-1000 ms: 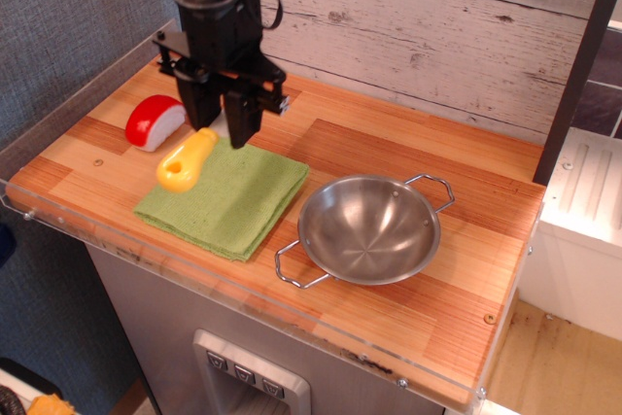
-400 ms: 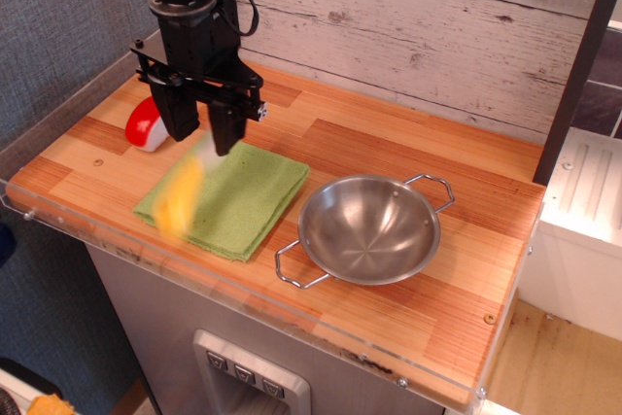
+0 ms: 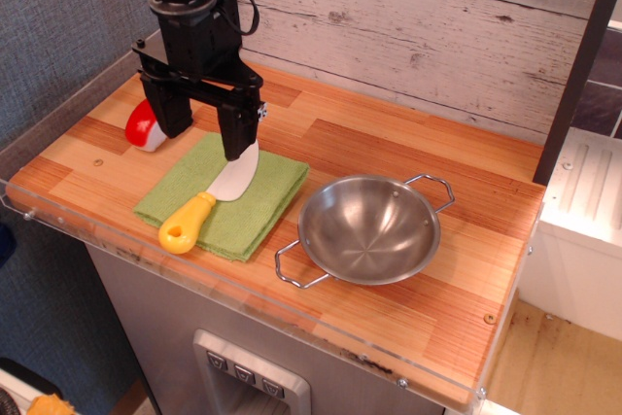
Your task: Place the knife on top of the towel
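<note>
The knife (image 3: pixel 208 200) has a white blade and a yellow handle. It lies flat on the light-green towel (image 3: pixel 253 203), blade toward the back, handle tip at the towel's front edge. My black gripper (image 3: pixel 203 129) hangs open just above the towel's back edge. Its two fingers stand wide apart and hold nothing. One finger is over the blade's far end, the other toward the left.
A steel bowl (image 3: pixel 369 228) with two handles stands right of the towel. A red and white toy (image 3: pixel 144 125) sits behind my gripper at the back left. A clear rim (image 3: pixel 117 252) edges the wooden counter's front and left. A plank wall stands behind.
The knife dropped out of my gripper and now lies on the towel. My gripper opened wide and shifted slightly left.
</note>
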### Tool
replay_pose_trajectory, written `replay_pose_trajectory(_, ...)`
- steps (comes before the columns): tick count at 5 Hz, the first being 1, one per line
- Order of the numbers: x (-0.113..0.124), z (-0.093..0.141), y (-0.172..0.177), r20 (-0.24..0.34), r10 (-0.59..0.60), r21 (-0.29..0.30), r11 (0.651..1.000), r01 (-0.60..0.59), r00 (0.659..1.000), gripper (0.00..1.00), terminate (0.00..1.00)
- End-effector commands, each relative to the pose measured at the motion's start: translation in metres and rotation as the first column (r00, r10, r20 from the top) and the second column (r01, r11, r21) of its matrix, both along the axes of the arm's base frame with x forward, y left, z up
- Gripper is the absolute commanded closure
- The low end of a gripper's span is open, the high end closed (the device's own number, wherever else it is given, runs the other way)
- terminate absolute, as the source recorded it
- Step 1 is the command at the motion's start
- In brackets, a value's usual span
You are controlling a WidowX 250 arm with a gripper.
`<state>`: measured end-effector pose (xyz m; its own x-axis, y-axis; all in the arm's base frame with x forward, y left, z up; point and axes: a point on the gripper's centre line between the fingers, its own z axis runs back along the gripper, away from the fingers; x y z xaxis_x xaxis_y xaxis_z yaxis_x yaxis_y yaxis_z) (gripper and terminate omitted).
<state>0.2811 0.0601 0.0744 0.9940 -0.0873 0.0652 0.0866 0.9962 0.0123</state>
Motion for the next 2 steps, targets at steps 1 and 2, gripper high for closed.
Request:
replay_pose_trajectory(1,0.0082,0.0218,-0.0044,0.066,-0.021,0.013,1.000,0.020,0.998,0.00,0.00)
replay_pose_trajectory(2,0.0082,0.0218,-0.0044,0.066,-0.021,0.013,1.000,0.020,0.998,0.00,1.00)
